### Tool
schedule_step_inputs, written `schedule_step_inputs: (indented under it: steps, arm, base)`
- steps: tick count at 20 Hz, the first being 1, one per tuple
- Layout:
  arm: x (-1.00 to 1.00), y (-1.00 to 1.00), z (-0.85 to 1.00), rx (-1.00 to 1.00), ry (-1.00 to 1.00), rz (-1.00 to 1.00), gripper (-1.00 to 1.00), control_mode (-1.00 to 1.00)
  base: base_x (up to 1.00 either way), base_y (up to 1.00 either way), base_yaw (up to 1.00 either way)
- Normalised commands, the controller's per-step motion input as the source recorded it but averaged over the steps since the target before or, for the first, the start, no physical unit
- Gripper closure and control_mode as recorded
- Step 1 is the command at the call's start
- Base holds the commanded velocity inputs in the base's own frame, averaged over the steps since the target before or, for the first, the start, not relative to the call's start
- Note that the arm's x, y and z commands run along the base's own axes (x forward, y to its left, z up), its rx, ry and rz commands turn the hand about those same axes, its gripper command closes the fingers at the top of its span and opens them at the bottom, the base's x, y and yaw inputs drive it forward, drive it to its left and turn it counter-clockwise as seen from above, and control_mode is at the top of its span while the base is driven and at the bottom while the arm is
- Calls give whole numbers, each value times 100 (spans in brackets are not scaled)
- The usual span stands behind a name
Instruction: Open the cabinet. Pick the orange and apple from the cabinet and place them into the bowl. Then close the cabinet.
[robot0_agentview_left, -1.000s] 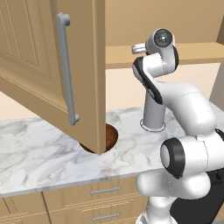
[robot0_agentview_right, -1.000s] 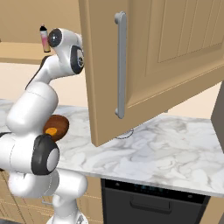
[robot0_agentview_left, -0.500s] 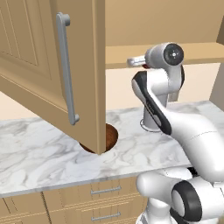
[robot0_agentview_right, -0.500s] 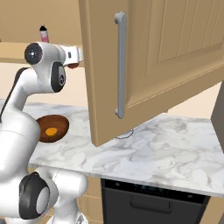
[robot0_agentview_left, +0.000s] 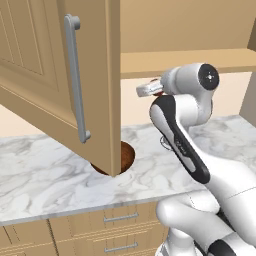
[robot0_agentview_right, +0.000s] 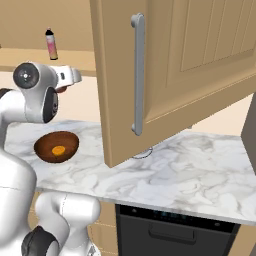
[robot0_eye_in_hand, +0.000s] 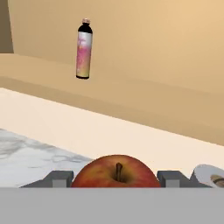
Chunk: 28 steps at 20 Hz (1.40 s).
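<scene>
The jaws (robot0_eye_in_hand: 117, 180) are clamping the apple (robot0_eye_in_hand: 114, 171), one finger on each side, carrying it in the air just below the open cabinet (robot0_agentview_right: 200, 75). The orange (robot0_agentview_right: 58, 150) is lying in the bowl (robot0_agentview_right: 46, 143) on the marble bench (robot0_agentview_right: 190, 170), and a pink bottle (robot0_eye_in_hand: 83, 49) is standing on the cabinet shelf (robot0_eye_in_hand: 131, 98)

orange (robot0_agentview_right: 58, 149): in the bowl (robot0_agentview_right: 47, 144), left of frame
bottle (robot0_eye_in_hand: 83, 49): on cabinet (robot0_agentview_right: 200, 65) shelf, upper left
apple (robot0_eye_in_hand: 114, 171): between the gripper (robot0_eye_in_hand: 114, 177) fingers, bottom centre
</scene>
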Motion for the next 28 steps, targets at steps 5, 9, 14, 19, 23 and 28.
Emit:
schedule_step_inputs:
  steps: [5,9,14,19,23,28]
  arm:
    - [-4,60,-13,0,15,6,100,-100]
    - [13,37,-20,0,11,0,100,-100]
    - [11,30,-49,0,3,0,100,-100]
    - [10,26,-55,0,4,0,100,-100]
    - [14,13,-49,2,5,0,100,-100]
    - [20,16,-41,1,11,0,100,-100]
  base:
    - [0,0,0]
    - [0,0,0]
    - [0,0,0]
    - [0,0,0]
    - [0,0,0]
    - [0,0,0]
